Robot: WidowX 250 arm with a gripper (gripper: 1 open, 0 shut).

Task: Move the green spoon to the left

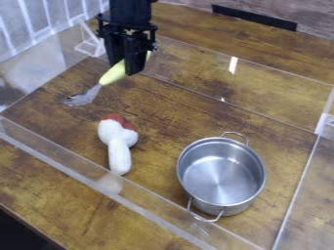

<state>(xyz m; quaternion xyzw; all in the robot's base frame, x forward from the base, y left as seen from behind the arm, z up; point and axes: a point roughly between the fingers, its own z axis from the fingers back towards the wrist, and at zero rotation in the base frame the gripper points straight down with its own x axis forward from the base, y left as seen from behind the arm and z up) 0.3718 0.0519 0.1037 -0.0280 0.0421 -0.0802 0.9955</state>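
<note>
The hand [131, 64] pinches the green spoon [101, 82] by its handle, bowl tilted down-left on the counter [235, 98]. Below-right sits a pot [222, 174].

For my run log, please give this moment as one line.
end effector: shut on green spoon | spoon: tilted, bowl on table | pot: untouched

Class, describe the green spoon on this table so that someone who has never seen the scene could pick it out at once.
Start at the wooden table and find the black hand near its far left corner. The green spoon hangs tilted in that shut hand, its metal bowl touching the wood. Unlike the white bottle-shaped thing with a red end and the steel pot, it has a yellow-green handle.
</note>
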